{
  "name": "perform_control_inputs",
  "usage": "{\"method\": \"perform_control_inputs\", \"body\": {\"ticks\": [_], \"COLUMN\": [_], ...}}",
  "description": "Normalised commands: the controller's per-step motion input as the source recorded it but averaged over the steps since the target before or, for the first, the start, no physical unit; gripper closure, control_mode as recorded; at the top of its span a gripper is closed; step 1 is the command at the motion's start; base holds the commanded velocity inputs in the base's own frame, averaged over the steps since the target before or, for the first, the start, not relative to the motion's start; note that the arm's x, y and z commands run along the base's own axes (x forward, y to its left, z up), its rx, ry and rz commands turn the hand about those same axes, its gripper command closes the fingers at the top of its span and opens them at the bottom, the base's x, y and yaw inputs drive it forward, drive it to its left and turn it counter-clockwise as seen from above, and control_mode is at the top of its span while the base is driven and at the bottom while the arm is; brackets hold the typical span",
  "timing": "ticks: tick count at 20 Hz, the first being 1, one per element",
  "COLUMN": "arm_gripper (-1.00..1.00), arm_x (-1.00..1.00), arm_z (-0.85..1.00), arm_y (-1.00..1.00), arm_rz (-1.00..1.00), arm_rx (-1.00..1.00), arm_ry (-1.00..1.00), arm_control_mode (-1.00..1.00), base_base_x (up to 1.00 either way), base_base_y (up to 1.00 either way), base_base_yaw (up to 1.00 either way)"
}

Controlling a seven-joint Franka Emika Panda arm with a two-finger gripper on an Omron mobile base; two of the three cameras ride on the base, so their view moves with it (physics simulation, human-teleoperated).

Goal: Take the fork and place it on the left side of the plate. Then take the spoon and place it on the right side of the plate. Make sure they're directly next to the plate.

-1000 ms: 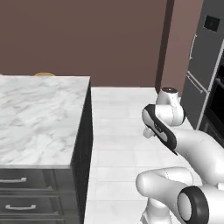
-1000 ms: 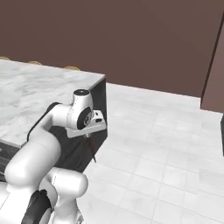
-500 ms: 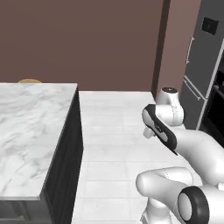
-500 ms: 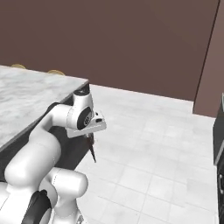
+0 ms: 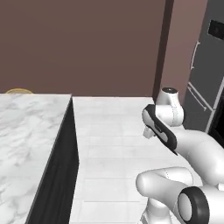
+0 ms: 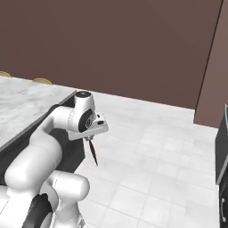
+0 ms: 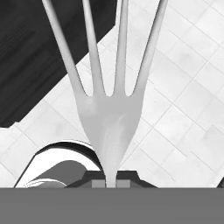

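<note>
Now, jaws clamped on fork [image 7: 109, 118] (neck), long axis steep, free end pointing down at floor [image 6: 169, 169]

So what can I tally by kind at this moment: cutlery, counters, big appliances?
Cutlery: 1, the fork, clamped in the shut gripper and hanging down over the floor.
Counters: 1, the marble-topped island.
Tall dark appliances: 1, with a long handle.
Total: 3
</note>
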Motion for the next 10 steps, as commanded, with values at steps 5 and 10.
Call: {"method": "perform_control_inputs", "body": {"ticks": [5, 10], "arm_gripper": [1.0, 1.0], "arm_x": [0.0, 0.0], "arm_z": [0.0, 0.0], "arm_y": [0.0, 0.0], "arm_rz": [0.0, 0.0], "arm_rx": [0.0, 0.0], "arm_ry": [0.0, 0.0], "arm_control_mode": [1.0, 1.0], "base_base_x": [0.74, 0.7], "base_base_y": [-0.27, -0.23], "base_base_yaw": [0.0, 0.0]}}
